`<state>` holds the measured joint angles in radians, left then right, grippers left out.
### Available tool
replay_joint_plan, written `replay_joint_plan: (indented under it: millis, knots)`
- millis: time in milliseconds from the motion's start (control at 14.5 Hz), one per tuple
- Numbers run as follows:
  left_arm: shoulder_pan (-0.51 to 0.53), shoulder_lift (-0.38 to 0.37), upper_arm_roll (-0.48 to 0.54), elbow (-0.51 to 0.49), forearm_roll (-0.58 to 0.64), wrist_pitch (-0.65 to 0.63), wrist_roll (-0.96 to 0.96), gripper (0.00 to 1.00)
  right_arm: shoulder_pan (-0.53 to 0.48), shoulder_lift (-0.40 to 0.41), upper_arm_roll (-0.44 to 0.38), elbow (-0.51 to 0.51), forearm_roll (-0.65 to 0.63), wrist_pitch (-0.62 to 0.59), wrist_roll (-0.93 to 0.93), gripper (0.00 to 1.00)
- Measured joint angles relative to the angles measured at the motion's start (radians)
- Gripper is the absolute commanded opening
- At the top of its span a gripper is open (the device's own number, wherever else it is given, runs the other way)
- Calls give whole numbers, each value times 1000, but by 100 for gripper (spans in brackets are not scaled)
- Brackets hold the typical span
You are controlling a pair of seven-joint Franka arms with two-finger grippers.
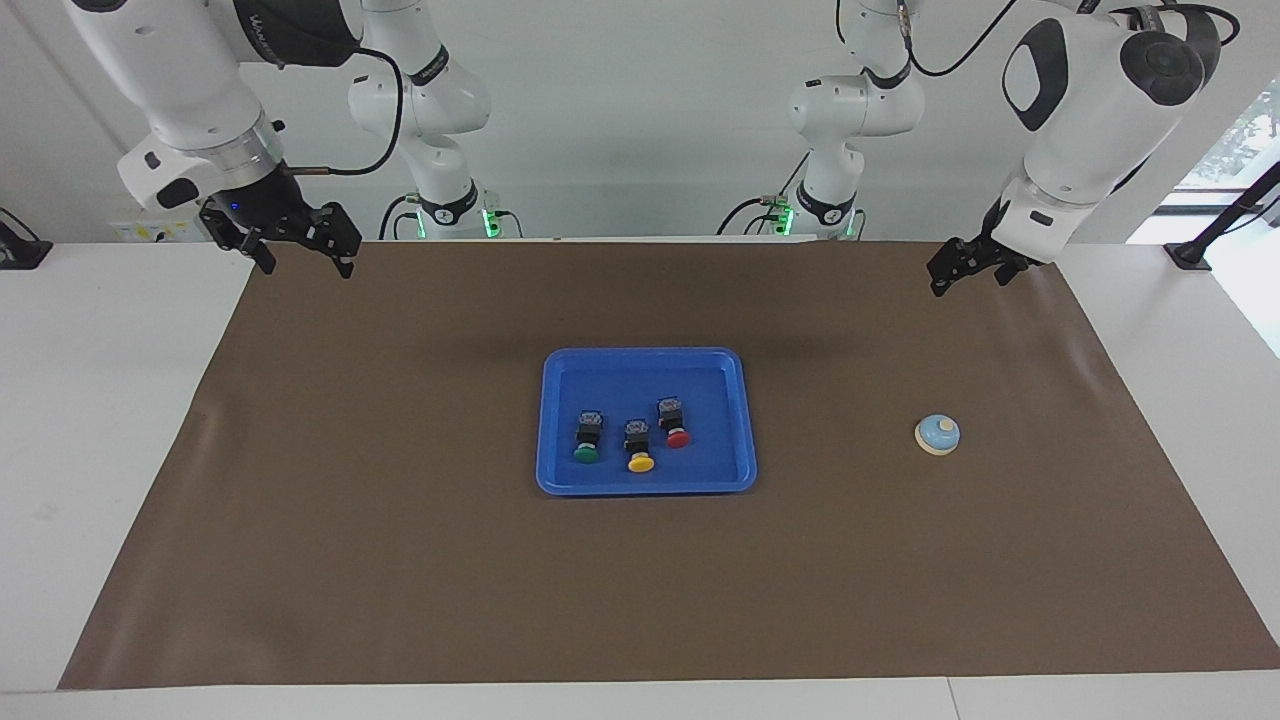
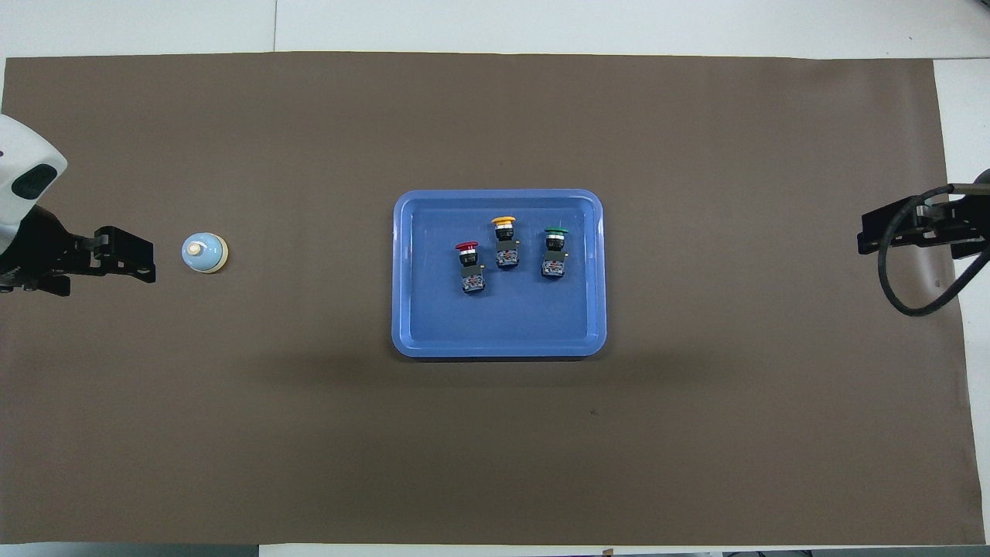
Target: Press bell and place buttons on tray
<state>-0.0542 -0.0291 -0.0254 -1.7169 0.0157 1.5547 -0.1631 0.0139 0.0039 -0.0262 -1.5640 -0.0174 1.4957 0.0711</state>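
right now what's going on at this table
Nothing is being handled. All three buttons, green, yellow and red, lie in the blue tray at the middle of the table. The bell sits alone on the brown mat toward the left arm's end. The left pincer hangs open and empty above the mat's edge, nearer the robots than the bell and not touching it. The right pincer waits open and empty over its own end of the table.
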Motion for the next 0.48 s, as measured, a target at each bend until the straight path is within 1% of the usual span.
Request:
replay_joint_plan:
  millis: [344,482]
  knots:
    - [14,0,-5,3,0,0,0,100,0,0,0,0,0,0,0,100]
    - [42,0,-27,3,0,0,0,100,0,0,0,0,0,0,0,100]
